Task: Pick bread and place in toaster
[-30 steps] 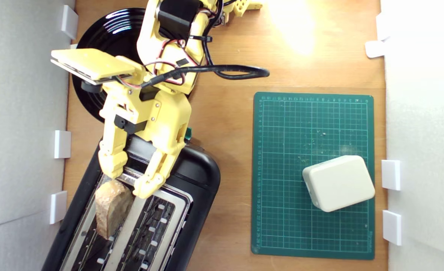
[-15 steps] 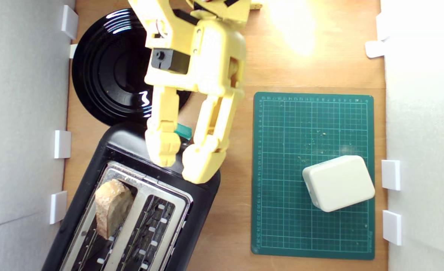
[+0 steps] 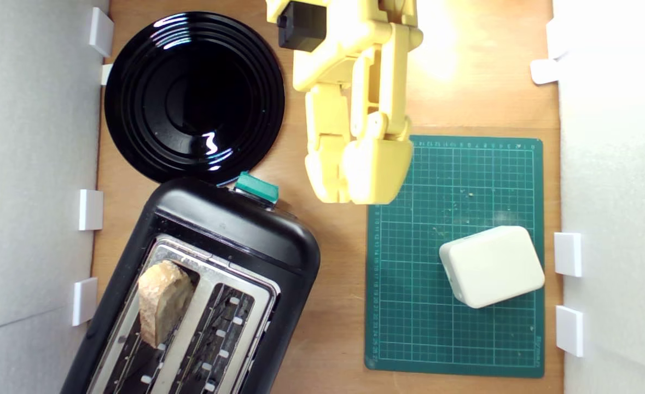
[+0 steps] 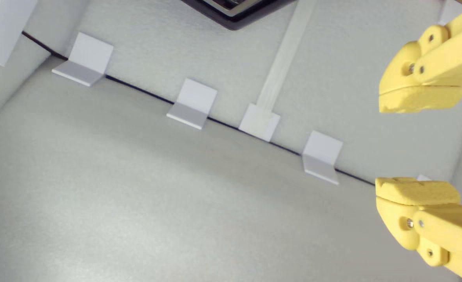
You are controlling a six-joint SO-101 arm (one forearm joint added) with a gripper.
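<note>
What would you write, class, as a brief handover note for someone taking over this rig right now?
Tool: open, holding nothing, raised clear of the toaster near the green mat's corner.
Bread: standing in the slot of the toaster on the exterior view's left, its top poking above the silver plate.
Black plate: bare.
Done: bread picked and placed.
Left: apparently nothing for the placing; the green lever may need pressing if toasting is wanted.

Bread (image 3: 161,306), pale crumb and tan crust, stood upright in the slot nearer the tabletop's left edge in the exterior view. Black toaster (image 3: 234,230), silver-topped, lay angled at the near-left corner.
</note>
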